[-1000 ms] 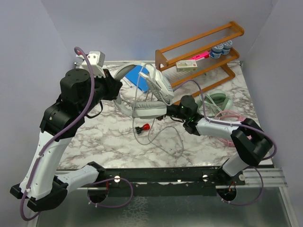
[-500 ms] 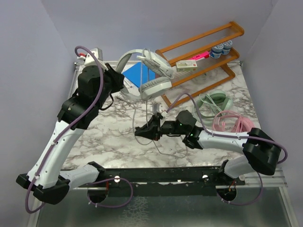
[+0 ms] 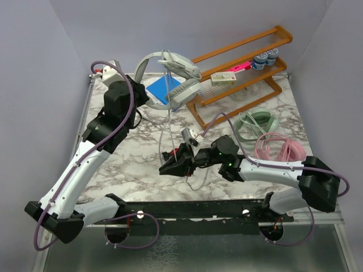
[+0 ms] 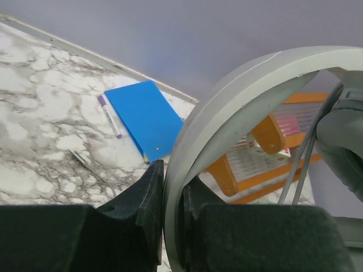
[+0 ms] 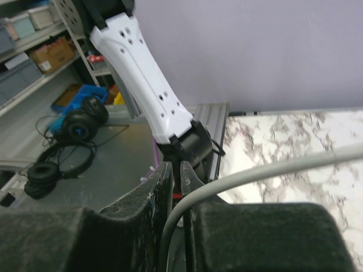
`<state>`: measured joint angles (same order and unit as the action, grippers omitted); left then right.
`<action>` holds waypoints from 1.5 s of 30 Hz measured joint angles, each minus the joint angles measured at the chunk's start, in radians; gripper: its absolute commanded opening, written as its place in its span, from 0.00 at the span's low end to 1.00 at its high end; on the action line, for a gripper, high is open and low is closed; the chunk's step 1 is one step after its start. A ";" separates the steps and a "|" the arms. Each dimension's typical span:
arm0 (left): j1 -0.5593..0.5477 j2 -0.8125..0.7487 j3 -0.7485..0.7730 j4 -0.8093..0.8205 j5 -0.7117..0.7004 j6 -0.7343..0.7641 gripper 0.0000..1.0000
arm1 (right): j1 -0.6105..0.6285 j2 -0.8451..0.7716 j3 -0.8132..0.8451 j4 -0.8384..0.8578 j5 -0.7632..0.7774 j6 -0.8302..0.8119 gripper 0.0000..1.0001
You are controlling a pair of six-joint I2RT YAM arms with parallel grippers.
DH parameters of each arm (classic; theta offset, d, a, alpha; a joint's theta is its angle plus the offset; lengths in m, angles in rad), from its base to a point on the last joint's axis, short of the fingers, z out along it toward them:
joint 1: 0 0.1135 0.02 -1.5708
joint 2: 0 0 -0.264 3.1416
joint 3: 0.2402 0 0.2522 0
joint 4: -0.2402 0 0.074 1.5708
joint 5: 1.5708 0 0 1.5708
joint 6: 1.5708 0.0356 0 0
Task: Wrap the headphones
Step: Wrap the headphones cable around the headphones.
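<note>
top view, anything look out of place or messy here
Nothing is spilled or broken. The grey headset is held off the table by the left gripper, its cable trailing unwrapped down to the right gripper. The mint headset and pink headset lie loose by the rack.

no readable text; print on small box [image 3: 223, 79] too blurred.

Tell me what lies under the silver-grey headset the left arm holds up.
Under the silver-grey headset lies a blue notebook, a purple pen beside it, on the marble table. In the top view an ear cup covers the notebook's right part.
</note>
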<state>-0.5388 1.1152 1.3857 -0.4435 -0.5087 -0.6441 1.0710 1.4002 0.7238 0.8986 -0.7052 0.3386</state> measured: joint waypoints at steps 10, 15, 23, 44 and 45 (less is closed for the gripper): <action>0.000 -0.014 -0.249 0.225 -0.150 0.228 0.00 | 0.002 -0.108 0.206 -0.101 -0.021 0.027 0.22; 0.000 -0.010 -0.388 0.324 -0.153 0.384 0.00 | 0.002 -0.114 0.361 -0.222 0.015 0.028 0.22; -0.001 -0.045 -0.495 0.416 -0.109 0.575 0.00 | -0.009 -0.105 0.590 -0.504 0.084 0.008 0.11; -0.001 -0.202 -0.521 0.258 0.020 0.980 0.00 | -0.050 -0.179 0.853 -1.312 0.587 -0.576 0.01; -0.001 -0.201 -0.514 0.247 0.030 0.979 0.00 | -0.050 -0.187 0.840 -1.312 0.615 -0.589 0.01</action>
<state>-0.5400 0.9138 0.8715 -0.1967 -0.4789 0.3351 1.0206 1.2133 1.5639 -0.4129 -0.0906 -0.2508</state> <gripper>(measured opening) 0.171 0.014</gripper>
